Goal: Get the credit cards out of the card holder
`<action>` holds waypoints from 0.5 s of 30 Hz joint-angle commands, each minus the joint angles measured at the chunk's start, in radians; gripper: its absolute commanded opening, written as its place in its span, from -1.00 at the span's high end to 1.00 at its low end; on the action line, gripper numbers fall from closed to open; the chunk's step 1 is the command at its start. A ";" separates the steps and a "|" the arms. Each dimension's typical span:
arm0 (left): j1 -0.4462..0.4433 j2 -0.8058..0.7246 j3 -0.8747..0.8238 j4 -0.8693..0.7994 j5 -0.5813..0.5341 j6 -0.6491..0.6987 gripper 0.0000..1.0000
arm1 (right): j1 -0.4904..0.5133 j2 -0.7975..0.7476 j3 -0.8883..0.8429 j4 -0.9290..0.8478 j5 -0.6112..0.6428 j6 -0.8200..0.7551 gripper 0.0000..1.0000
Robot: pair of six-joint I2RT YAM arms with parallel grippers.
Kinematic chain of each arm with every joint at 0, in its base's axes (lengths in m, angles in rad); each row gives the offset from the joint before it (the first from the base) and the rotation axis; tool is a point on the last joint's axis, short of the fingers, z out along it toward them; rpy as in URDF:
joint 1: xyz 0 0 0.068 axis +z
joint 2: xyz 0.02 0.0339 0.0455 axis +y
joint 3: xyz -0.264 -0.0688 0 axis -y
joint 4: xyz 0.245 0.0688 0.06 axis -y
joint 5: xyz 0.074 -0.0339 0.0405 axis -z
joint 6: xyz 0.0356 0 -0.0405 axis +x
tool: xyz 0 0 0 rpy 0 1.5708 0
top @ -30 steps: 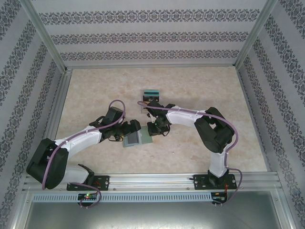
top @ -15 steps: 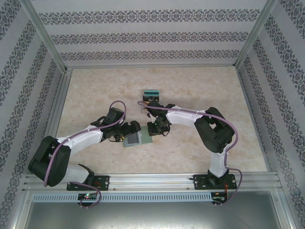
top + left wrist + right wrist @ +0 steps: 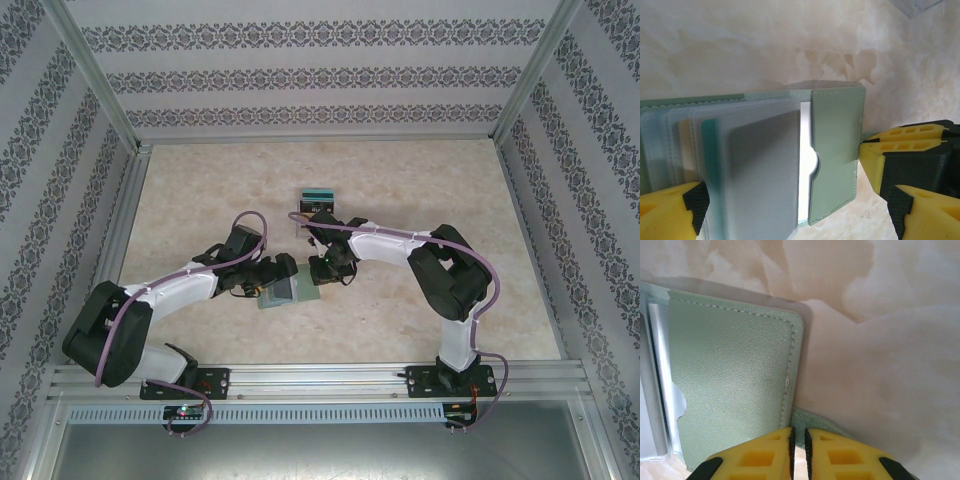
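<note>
1. Nearest, the left end effector (image 3: 795, 220) stands wide open with nothing in its grasp. Its fingers sit one on each side of the card holder (image 3: 835, 145), probably so that it can close on a sleeve or a card.
2. The card holder lies unfolded on the tabletop (image 3: 420, 190), near the middle and between the two arms. Its grey-green flap is on the right, and its cloudy clear sleeves fan out to the left.
3. The credit cards (image 3: 762, 175) are inside it. One shows grey through the top sleeve, a teal edge shows further left, and a pale one sits in the slot of the flap. None is out yet.
4. Just beyond, at the holder's right edge, the right end effector (image 3: 798, 445) is almost fully closed. It pinches the holder's little tab (image 3: 812, 421), most likely to pin the soft wallet flat and open while the other arm works.
5. Farthest, and well apart, a small stand (image 3: 318, 194) shows teal and dark from above.
</note>
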 commanded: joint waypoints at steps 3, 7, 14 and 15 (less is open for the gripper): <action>-0.031 0.019 0.006 0.046 0.037 0.016 -0.88 | 0.018 0.053 -0.003 0.020 -0.011 0.008 0.63; -0.045 0.005 0.028 0.036 0.037 0.021 -0.90 | 0.018 0.053 -0.004 0.021 -0.010 0.011 0.63; -0.056 0.007 0.044 0.028 0.040 0.026 -0.97 | 0.018 0.053 -0.005 0.021 -0.008 0.013 0.57; -0.056 0.002 0.046 0.018 0.035 0.028 -0.98 | 0.018 0.049 -0.006 0.022 -0.003 0.013 0.56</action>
